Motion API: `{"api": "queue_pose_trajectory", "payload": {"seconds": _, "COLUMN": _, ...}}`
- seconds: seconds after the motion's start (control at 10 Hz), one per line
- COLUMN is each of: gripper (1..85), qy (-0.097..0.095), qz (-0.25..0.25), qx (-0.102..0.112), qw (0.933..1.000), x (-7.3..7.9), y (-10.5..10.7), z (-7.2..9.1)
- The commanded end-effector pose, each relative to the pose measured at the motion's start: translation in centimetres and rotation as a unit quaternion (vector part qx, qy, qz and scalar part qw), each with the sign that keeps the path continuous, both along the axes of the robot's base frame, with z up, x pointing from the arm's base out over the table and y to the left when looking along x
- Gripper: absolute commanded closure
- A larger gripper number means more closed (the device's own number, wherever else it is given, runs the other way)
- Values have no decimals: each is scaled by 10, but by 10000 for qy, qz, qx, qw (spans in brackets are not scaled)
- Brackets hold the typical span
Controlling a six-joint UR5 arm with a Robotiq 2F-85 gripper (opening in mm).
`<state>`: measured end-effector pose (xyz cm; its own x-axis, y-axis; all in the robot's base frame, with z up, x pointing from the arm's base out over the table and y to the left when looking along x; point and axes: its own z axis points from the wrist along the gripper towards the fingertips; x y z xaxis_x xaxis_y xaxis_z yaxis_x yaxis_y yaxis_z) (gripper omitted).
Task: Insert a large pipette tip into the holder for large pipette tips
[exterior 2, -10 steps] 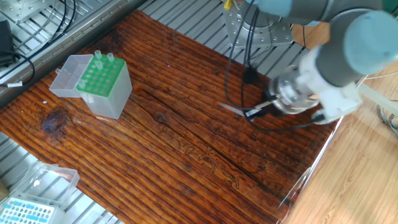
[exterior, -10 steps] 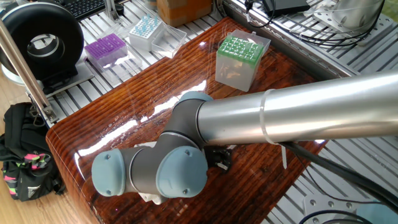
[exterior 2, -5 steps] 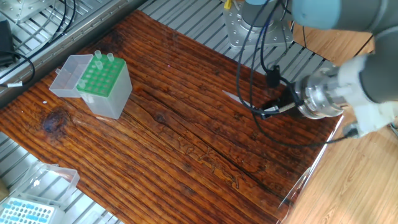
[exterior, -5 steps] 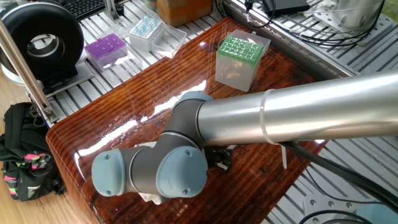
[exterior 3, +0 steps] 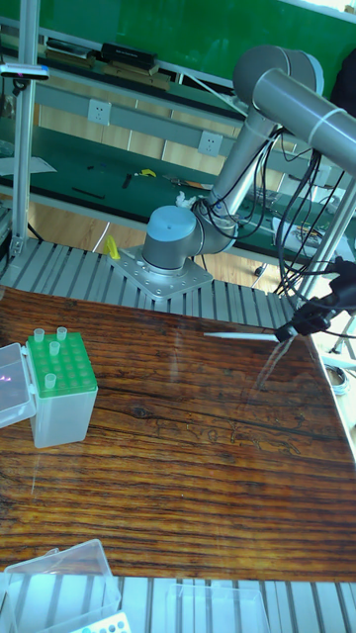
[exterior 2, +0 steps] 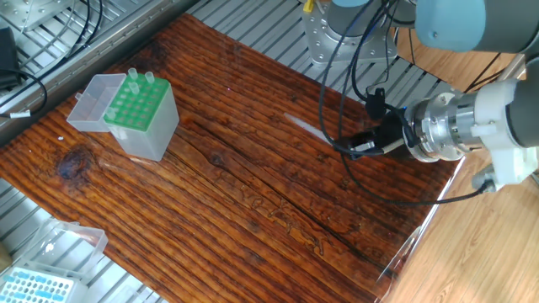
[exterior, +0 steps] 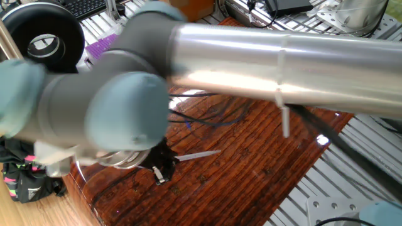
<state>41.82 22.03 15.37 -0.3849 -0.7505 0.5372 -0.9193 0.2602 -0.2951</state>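
One large pipette tip (exterior 3: pixel 242 336) sits pinched in my gripper (exterior 3: pixel 294 327), held roughly level above the wooden table (exterior 3: pixel 178 455), its fine point aimed toward 9 o'clock in the tall fixed view. I see the same tip (exterior 2: pixel 305 128) in the other fixed view, clear of the wood. The holder for large pipette tips (exterior 3: pixel 61 390) stands well apart at about 8 o'clock from the gripper, a few tips already standing in its green grid, with its clear lid (exterior 2: pixel 90 101) hinged open beside it.
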Motion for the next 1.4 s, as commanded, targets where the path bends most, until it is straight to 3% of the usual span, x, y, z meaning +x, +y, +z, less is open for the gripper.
{"api": "queue_pose_trajectory", "payload": {"seconds": 0.0, "gripper": 847, "qy": -431, "qz": 260, "qx": 268, "qw": 9984, "x": 26, "y": 13, "z": -4}}
{"api": "queue_pose_trajectory", "payload": {"seconds": 0.1, "gripper": 847, "qy": -362, "qz": 197, "qx": 521, "qw": 9978, "x": 21, "y": 24, "z": -12}}
{"api": "queue_pose_trajectory", "payload": {"seconds": 0.2, "gripper": 847, "qy": -284, "qz": 175, "qx": 639, "qw": 9974, "x": 18, "y": 32, "z": -11}}
{"api": "queue_pose_trajectory", "payload": {"seconds": 0.3, "gripper": 847, "qy": -251, "qz": 86, "qx": 699, "qw": 9972, "x": 16, "y": 44, "z": 3}}
{"api": "queue_pose_trajectory", "payload": {"seconds": 0.5, "gripper": 847, "qy": -110, "qz": -263, "qx": 1135, "qw": 9931, "x": 8, "y": 72, "z": 11}}
{"api": "queue_pose_trajectory", "payload": {"seconds": 0.7, "gripper": 847, "qy": -270, "qz": -219, "qx": 1189, "qw": 9923, "x": 29, "y": 83, "z": 30}}
{"api": "queue_pose_trajectory", "payload": {"seconds": 0.9, "gripper": 847, "qy": -336, "qz": -272, "qx": 1426, "qw": 9888, "x": 41, "y": 87, "z": 23}}
{"api": "queue_pose_trajectory", "payload": {"seconds": 1.1, "gripper": 847, "qy": -354, "qz": -363, "qx": 1706, "qw": 9840, "x": 45, "y": 100, "z": 16}}
{"api": "queue_pose_trajectory", "payload": {"seconds": 1.3, "gripper": 847, "qy": -261, "qz": -405, "qx": 1754, "qw": 9833, "x": 38, "y": 106, "z": 17}}
